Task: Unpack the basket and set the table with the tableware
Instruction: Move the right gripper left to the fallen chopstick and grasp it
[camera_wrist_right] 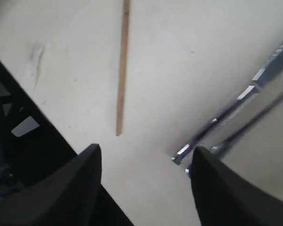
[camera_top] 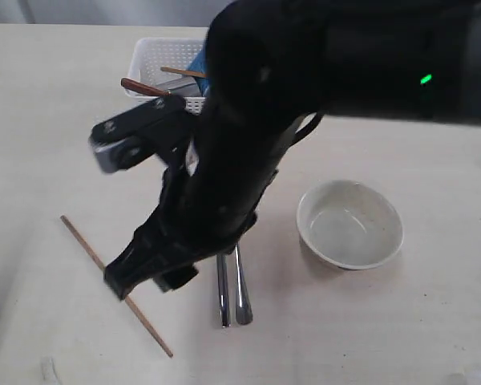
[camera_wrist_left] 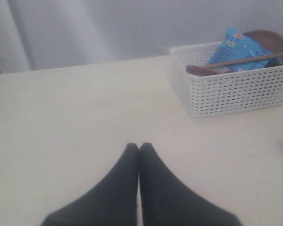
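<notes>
Our right gripper (camera_wrist_right: 146, 153) hangs over the table (camera_top: 433, 321), jaws apart.
Our left gripper (camera_wrist_left: 139, 147) is pressed together, empty; we see a chopstick (camera_top: 148, 327), steel cutlery (camera_top: 232, 293) and the bowl (camera_top: 349, 224) laid out, apart from the basket (camera_top: 156, 48).

Table (camera_top: 417, 337): pale cream top, and everything you see listed below rests straight on it.
Chopstick (camera_top: 80, 241): lies flat, with one end just ahead of the gap between the jaws of your right gripper (camera_wrist_right: 145, 155).
Steel cutlery (camera_top: 241, 293): two pieces lie flat side by side, their ends just beside one jaw of that gripper.
Bowl (camera_top: 349, 224): upright, on the far side of the cutlery from those jaws and apart from it.
Basket (camera_wrist_left: 236, 94): stands well ahead of the jaws of your left gripper (camera_wrist_left: 139, 147), off to one side.
</notes>
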{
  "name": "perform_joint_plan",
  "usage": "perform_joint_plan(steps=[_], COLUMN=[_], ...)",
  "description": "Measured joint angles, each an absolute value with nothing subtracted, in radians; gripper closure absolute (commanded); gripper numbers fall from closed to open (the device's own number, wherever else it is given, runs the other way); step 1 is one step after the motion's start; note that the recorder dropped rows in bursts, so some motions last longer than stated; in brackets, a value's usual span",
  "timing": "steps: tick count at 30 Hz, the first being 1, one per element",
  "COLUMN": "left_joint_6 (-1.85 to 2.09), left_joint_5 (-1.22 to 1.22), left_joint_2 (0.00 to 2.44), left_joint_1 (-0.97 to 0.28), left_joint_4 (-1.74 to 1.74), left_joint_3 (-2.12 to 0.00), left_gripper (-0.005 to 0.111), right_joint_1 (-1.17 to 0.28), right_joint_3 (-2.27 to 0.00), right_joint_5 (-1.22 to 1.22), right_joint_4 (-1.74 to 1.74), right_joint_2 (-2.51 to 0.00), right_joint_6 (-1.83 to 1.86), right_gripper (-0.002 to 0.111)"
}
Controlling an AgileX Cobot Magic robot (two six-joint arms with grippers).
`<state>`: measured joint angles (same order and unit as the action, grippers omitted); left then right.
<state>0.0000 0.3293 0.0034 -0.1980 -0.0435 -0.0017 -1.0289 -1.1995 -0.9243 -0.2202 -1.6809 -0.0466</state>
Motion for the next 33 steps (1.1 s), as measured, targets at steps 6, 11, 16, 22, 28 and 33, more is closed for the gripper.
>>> perform_joint_plan(steps=[6,11,16,22,28,33], left_joint_6=[0.0,0.0,0.0,0.0,0.0,0.0], left_joint_5=[0.329,0.329,0.329,0.329,0.329,0.329], left_joint_2=[0.003,0.003,0.003,0.003,0.003,0.003], left_joint_1=[-0.198,-0.198,-0.198,-0.198,-0.198,-0.198], left_joint_4=[-0.044,-0.044,-0.044,-0.044,-0.044,-0.044], left_joint_3=[-0.002,-0.002,-0.002,-0.002,-0.002,-0.002], left_gripper=[0.107,0.107,0.107,0.107,0.107,0.107], right_joint_1=[-1.114,-1.127,-1.129,-1.129,-1.129,-1.129], right_joint_3=[-1.329,-1.509,-1.615,-1.654,-1.66,-1.661], right_joint_5=[-0.896,-0.883,-0.896,-0.91,-0.896,-0.895], right_joint_4=[-0.223,-0.204,-0.193,-0.185,-0.169,-0.154], right_joint_2=[-1.878,-2.01,-2.111,-2.193,-2.224,-2.249], right_joint_6=[-0.072,-0.078,-0.079,-0.079,-0.079,-0.082], right_gripper=[0.055,0.06,0.06,0.06,0.06,0.062])
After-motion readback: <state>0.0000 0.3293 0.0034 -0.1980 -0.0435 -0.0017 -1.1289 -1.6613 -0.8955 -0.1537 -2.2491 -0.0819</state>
